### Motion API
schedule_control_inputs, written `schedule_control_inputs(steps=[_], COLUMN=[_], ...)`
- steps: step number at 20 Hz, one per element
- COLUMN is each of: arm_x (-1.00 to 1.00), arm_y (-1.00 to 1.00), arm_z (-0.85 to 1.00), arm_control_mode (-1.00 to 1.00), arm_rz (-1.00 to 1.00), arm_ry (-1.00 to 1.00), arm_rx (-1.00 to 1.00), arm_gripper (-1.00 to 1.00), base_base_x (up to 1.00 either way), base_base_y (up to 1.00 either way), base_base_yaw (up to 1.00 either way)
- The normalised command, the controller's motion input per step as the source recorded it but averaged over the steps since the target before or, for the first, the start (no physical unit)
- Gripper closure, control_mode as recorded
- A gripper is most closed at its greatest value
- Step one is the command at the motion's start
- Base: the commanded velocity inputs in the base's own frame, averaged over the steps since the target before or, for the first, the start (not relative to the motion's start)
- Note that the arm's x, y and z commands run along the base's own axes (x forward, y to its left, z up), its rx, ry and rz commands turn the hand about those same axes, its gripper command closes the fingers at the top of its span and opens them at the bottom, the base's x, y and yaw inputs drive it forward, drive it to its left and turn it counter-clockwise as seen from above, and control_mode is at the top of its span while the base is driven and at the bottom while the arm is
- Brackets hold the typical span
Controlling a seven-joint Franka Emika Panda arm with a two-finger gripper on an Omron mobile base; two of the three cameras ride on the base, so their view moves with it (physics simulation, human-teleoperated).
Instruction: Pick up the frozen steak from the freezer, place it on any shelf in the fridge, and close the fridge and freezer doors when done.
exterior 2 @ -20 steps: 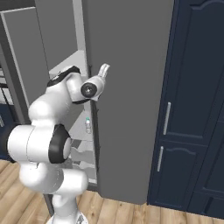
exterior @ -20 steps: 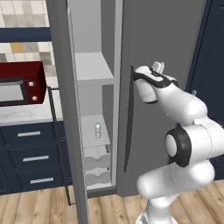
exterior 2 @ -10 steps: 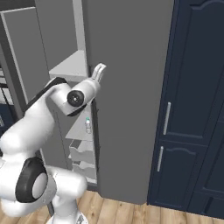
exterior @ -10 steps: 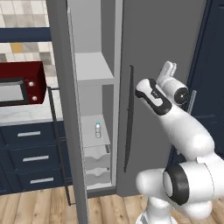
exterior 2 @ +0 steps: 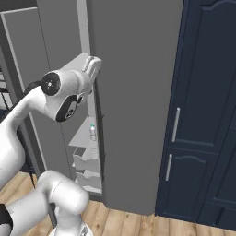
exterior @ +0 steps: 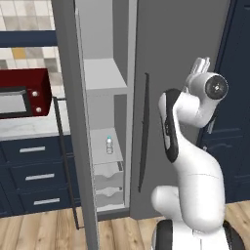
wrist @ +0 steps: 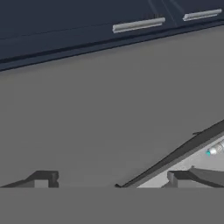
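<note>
The gripper (wrist: 109,179), spread and empty, faces the shut fridge door (exterior: 180,73); the freezer (exterior: 105,146) stands open (steak unseen). Next: reach for the door's handle (exterior: 144,132).

No writing, label, brand, number or sign can be read anywhere here. The grey fridge door (exterior: 180,97) just ahead of the hand is a plain blank panel, the small bottle (exterior: 109,145) on the shelf beyond it is too tiny to show any label, and the red microwave (exterior: 24,93) far off to the side carries no legible markings.
</note>
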Motion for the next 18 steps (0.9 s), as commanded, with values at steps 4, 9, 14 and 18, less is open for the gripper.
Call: schedule_control_inputs(steps=[4,9,14,18], arm_x=[-1.00,-0.93,-0.75,-1.00], arm_y=[0.03,0.53,0.64,0.36], arm_z=[0.90,-0.05,-0.04,-0.10], arm_control_mode=[-1.00,-1.00,-1.00,-1.00], arm_rz=[0.00,0.08,0.07,0.00], arm_ry=[0.25,0.01,-0.03,-0.08], arm_rx=[0.00,0.02,0.07,0.01], arm_gripper=[-1.00,-1.00,-1.00,-1.00], base_base_x=[0.00,0.00,0.00,0.00], base_base_y=[0.00,0.00,0.00,0.00], base_base_yaw=[0.00,0.00,0.00,0.00])
